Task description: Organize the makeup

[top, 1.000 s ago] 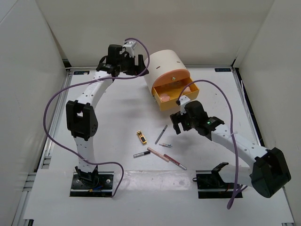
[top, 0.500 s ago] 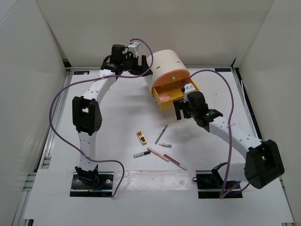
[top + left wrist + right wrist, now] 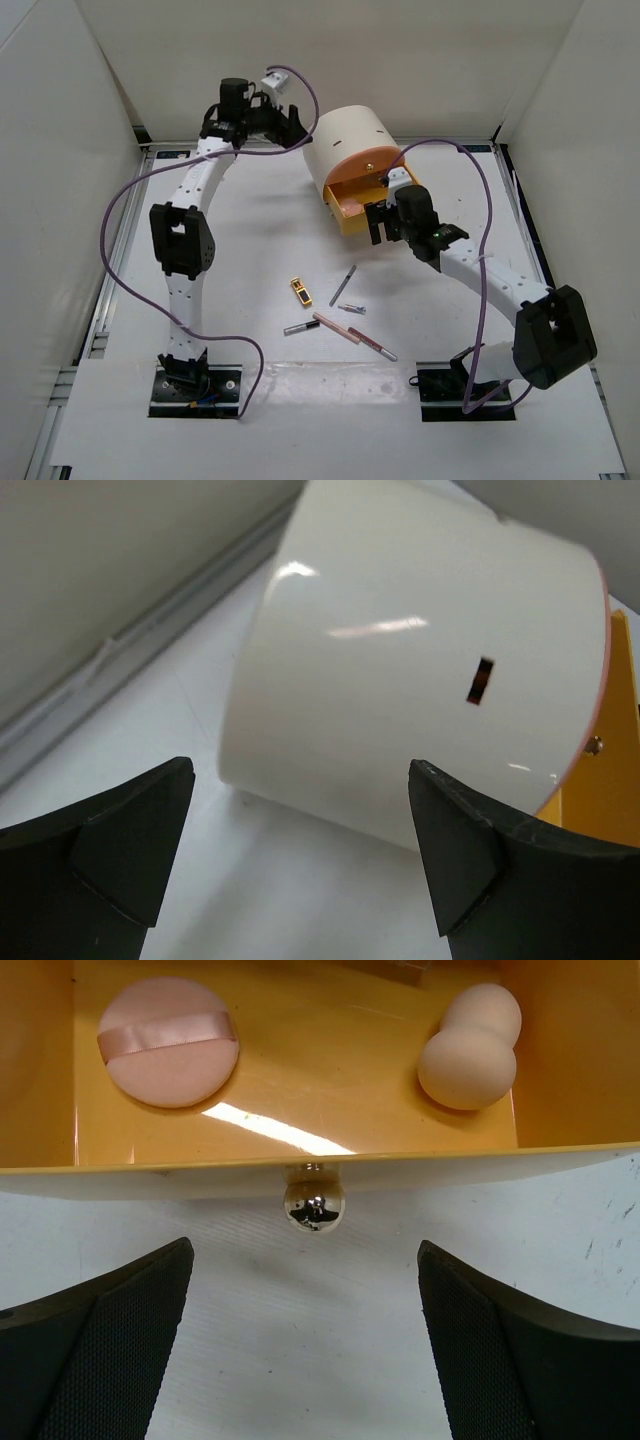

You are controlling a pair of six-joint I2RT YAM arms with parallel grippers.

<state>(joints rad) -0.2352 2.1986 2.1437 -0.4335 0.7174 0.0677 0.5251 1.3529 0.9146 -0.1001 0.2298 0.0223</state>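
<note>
Loose makeup lies mid-table: a gold lipstick [image 3: 300, 291], a grey pencil [image 3: 343, 285], a gloss tube [image 3: 301, 327] and two pink pencils [image 3: 338, 327] [image 3: 375, 346]. The cream box [image 3: 350, 140] has its orange drawer [image 3: 365, 205] pulled out. Inside it lie a pink puff [image 3: 168, 1042] and a peach sponge [image 3: 468, 1048]. My right gripper [image 3: 382, 222] [image 3: 305, 1255] is open just in front of the drawer's silver knob [image 3: 313, 1205], holding nothing. My left gripper [image 3: 295, 133] [image 3: 300, 770] is open at the back left of the box [image 3: 400, 670], a short way off it.
The white walls stand close behind the box and along both sides. A purple cable [image 3: 120, 210] loops out from the left arm and another [image 3: 485, 290] hangs over the right arm. Bare table lies between the drawer and the loose makeup.
My right gripper has moved away from the loose makeup up to the drawer front. The left gripper has swung a little around the box's back left.
</note>
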